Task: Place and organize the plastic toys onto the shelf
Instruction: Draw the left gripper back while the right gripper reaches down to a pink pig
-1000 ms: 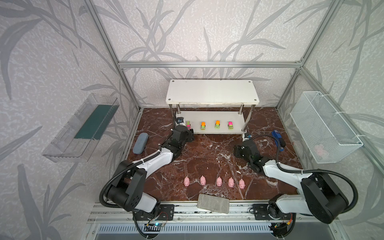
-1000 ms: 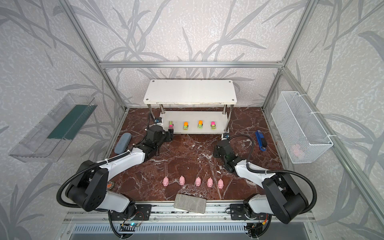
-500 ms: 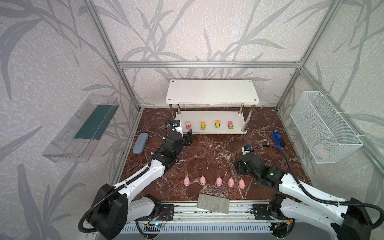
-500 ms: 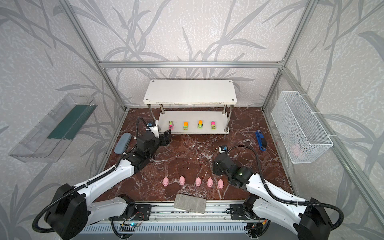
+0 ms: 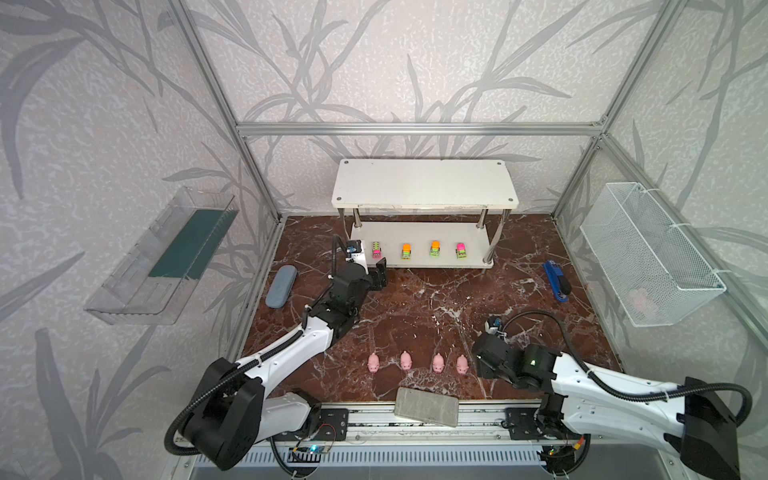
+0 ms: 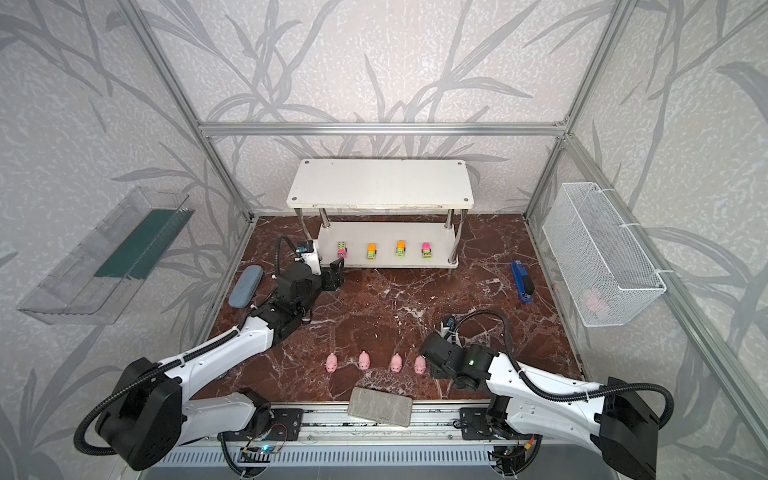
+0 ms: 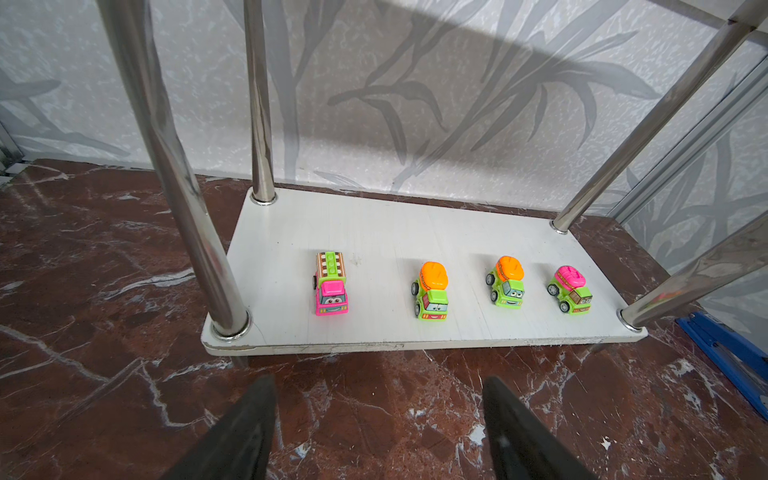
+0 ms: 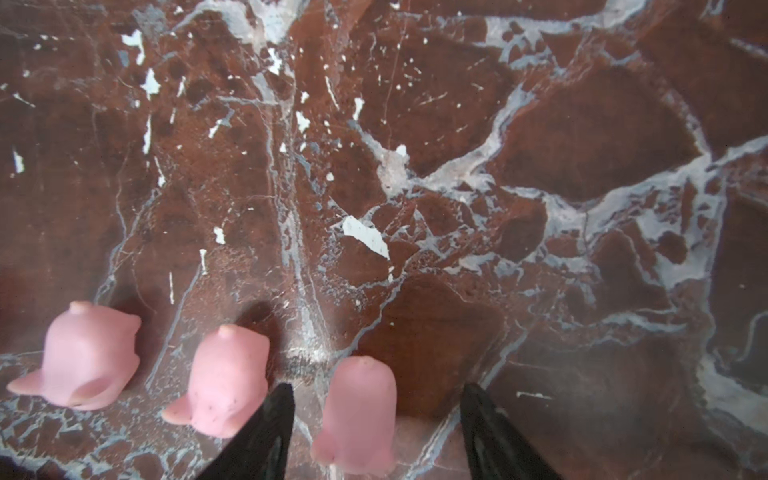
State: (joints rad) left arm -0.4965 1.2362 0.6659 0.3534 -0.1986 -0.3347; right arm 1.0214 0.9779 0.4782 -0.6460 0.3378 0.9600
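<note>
Your right gripper (image 8: 376,388) straddles the end pig (image 8: 359,415), jaws apart, not clamped. Left gripper (image 7: 378,382) gapes empty before the shelf (image 7: 415,224); four trucks (image 7: 431,291) on its lower board.

White links (image 5: 291,349), black joints (image 5: 226,415), corrugated cables (image 5: 640,395).

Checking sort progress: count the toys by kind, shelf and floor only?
Toy trucks: 4, on the shelf lower board
Pink pigs: 5, on the floor; one sits between the fingers of the right hand
Total: 9
</note>
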